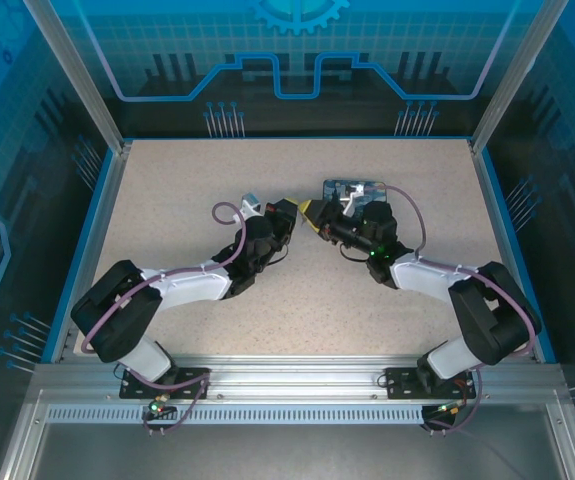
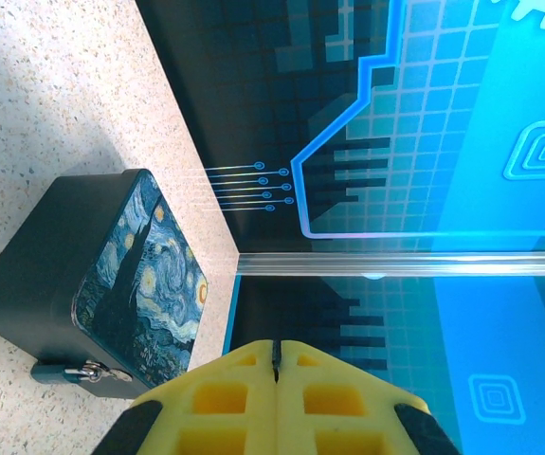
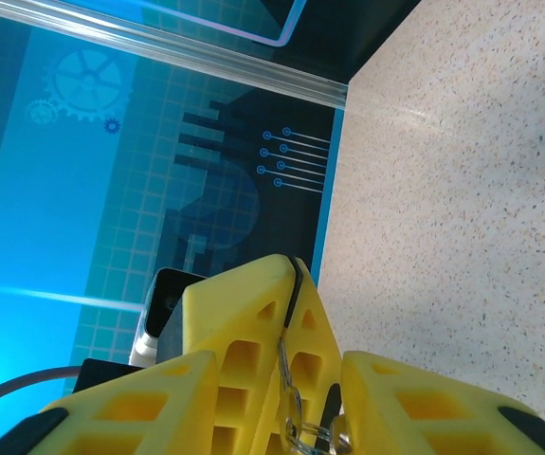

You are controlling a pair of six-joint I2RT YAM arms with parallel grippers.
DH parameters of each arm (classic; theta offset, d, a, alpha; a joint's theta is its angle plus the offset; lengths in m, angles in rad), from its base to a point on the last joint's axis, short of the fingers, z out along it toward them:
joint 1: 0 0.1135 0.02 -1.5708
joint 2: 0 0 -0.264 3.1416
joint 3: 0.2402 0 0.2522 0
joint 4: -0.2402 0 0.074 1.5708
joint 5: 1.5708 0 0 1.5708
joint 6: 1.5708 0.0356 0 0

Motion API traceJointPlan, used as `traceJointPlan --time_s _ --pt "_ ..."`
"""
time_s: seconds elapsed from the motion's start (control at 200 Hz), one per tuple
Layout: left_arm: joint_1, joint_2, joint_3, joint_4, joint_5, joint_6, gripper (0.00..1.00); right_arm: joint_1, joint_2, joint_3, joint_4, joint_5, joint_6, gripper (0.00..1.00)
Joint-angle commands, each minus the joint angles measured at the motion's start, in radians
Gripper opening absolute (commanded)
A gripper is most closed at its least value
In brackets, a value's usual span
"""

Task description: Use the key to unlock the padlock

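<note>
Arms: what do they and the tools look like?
Left arm and right arm: black joints, white shells, a mauve cable looped at each wrist. Green light on the right one. Left tool and right tool: yellow fingers with rectangular pockets, black bases.

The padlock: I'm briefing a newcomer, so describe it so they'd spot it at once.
On the speckled table stands a dark box with a Starry Night face. At its bottom corner in the left wrist view sits the padlock, a small dark body with a silvery shackle, at a silvery clasp.
</note>
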Motion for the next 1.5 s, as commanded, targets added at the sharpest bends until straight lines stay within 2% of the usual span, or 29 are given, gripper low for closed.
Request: traceJointPlan --time_s 0.0,0.62,1.03,1.211,1.401,1.431,1.476,1.496 --pt "-0.01 -0.001 0.006 0.001 -0.035 -0.008 0.0 0.013 0.008 0.014 0.037 -0.008 -0.012 0.37" --pt "-0.01 -0.018 0.0 -0.017 -0.061 -0.001 0.0 0.009 -0.01 -0.008 0.028 -0.004 -0.019 0.2" --pt "-0.012 -0.02 0.003 -0.022 -0.063 -0.001 0.0 0.005 -0.009 -0.005 0.02 -0.01 -0.022 0.0" --pt "-0.016 -0.026 -0.001 -0.02 -0.061 0.006 0.0 -0.001 -0.008 -0.005 0.001 -0.017 -0.039 0.0" --pt "-0.013 -0.044 0.022 -0.01 -0.018 0.099 0.0 -0.01 -0.024 -0.016 -0.051 -0.042 -0.1 0.0" --pt "-0.01 -0.045 0.028 -0.001 -0.001 0.114 0.08 -0.014 -0.029 -0.022 -0.055 -0.045 -0.111 0.0" --pt "-0.005 -0.047 0.034 0.01 0.031 0.14 0.32 -0.023 -0.036 -0.034 -0.058 -0.048 -0.119 0.0" --pt "-0.001 -0.048 0.037 0.009 0.045 0.148 0.4 -0.027 -0.039 -0.039 -0.057 -0.052 -0.121 0.0"
